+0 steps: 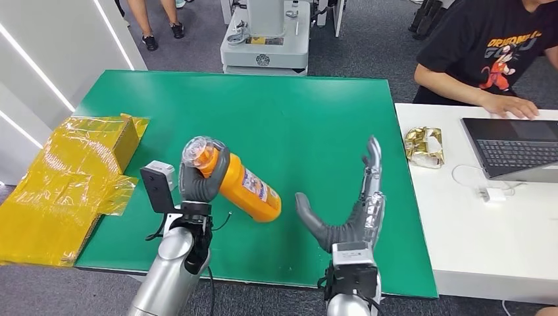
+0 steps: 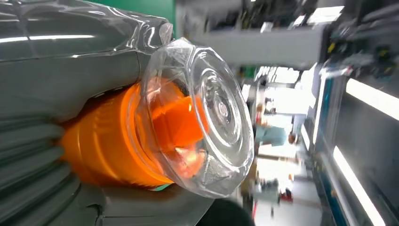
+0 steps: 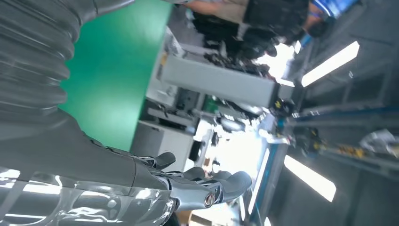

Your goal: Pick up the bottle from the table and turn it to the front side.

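Observation:
An orange bottle (image 1: 247,187) with a clear cap (image 1: 196,151) and a printed label is held off the green table (image 1: 263,112), tilted with its base toward the right. My left hand (image 1: 197,178) grips it around the neck end. In the left wrist view the clear cap (image 2: 207,117) and orange neck (image 2: 103,146) sit right against my left hand (image 2: 51,84). My right hand (image 1: 355,204) is open, fingers straight and thumb spread, a little to the right of the bottle's base without touching it. The right hand's fingers (image 3: 202,188) hold nothing.
A yellow taped cardboard box (image 1: 72,171) lies at the table's left edge. To the right stands a white table (image 1: 460,243) with a laptop (image 1: 516,148), a gold wrapper (image 1: 424,145) and a cable. A person (image 1: 493,52) sits there. A grey machine (image 1: 266,36) stands beyond the table.

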Controlling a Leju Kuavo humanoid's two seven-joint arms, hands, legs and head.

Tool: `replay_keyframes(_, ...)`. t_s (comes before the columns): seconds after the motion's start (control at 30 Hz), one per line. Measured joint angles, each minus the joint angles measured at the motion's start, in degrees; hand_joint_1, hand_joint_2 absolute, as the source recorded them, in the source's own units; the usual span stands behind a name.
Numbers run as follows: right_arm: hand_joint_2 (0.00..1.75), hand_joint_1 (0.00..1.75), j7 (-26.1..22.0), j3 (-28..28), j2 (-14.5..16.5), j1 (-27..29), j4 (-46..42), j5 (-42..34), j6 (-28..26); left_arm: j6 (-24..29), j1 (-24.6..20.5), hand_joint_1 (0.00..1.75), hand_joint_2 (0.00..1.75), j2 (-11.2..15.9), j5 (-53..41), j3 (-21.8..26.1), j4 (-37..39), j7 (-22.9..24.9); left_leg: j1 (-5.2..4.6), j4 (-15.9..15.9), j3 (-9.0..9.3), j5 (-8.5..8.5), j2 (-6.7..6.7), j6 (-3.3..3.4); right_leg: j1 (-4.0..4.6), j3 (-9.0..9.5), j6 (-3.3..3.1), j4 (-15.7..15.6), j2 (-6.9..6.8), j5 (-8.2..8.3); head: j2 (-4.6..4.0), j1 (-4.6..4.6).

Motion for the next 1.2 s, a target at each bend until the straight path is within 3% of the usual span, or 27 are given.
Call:
replay_keyframes(0.33, 1.75, 0.0, -2.8, 0.0, -1.4, 3.7, -5.8, -2.8, -2.4, 8.3, 1.9, 1.75, 1.75, 7.1, -22.3, 3.4, -5.6, 3.4, 0.0, 0.0, -0.01, -0.01, 0.0, 0.0, 0.02, 0.0, -0.04, 0.0, 0.0, -0.06, 0.0, 0.01)
replay_keyframes(0.53, 1.75, 0.0, -4.5, 0.0, -1.8, 4.9, -7.3, -4.8, -1.6, 16.1, 3.3, 1.75, 1.75, 13.0, -33.7, 3.5, -6.7, 4.3, 0.0, 0.0, 0.01, -0.01, 0.02, 0.0, 0.02, -0.02, -0.03, 0.0, 0.03, -0.07, 0.0, 0.01)
replay_keyframes(0.67, 1.75, 0.0, -5.0, 0.0, -1.8, 5.0, -8.0, -6.0, -0.9, 19.7, 3.8, 1.75, 1.75, 16.5, -39.7, 3.5, -6.7, 7.4, 0.02, 0.0, 0.02, 0.0, 0.02, -0.01, 0.03, -0.02, -0.06, 0.0, 0.02, -0.09, 0.0, 0.01)
replay_keyframes(0.87, 1.75, 0.0, -5.4, 0.0, -1.9, 5.4, -8.8, -7.1, 0.9, 18.2, 4.0, 1.75, 1.75, 19.3, -48.9, 3.4, -6.6, 13.4, 0.01, 0.0, 0.02, 0.0, 0.02, -0.01, 0.03, -0.02, -0.07, 0.0, 0.02, -0.08, 0.0, 0.02)
replay_keyframes(1.03, 1.75, 0.0, -5.8, 0.1, -2.6, 6.7, -9.8, -8.3, 1.7, 15.5, 3.8, 1.75, 1.75, 21.5, -53.2, 2.9, -4.0, 14.5, 0.0, 0.0, 0.01, -0.03, 0.05, -0.03, 0.03, -0.03, -0.06, 0.0, 0.05, -0.09, 0.0, 0.01)
replay_keyframes(1.2, 1.75, 0.0, -6.5, 0.5, -3.3, 7.3, -10.2, -9.9, 1.7, 16.6, 3.6, 1.75, 1.75, 23.4, -61.9, 1.2, 1.7, 16.3, 0.01, 0.0, 0.02, -0.03, 0.07, -0.04, 0.03, -0.06, -0.07, 0.0, 0.09, -0.09, 0.0, 0.01)
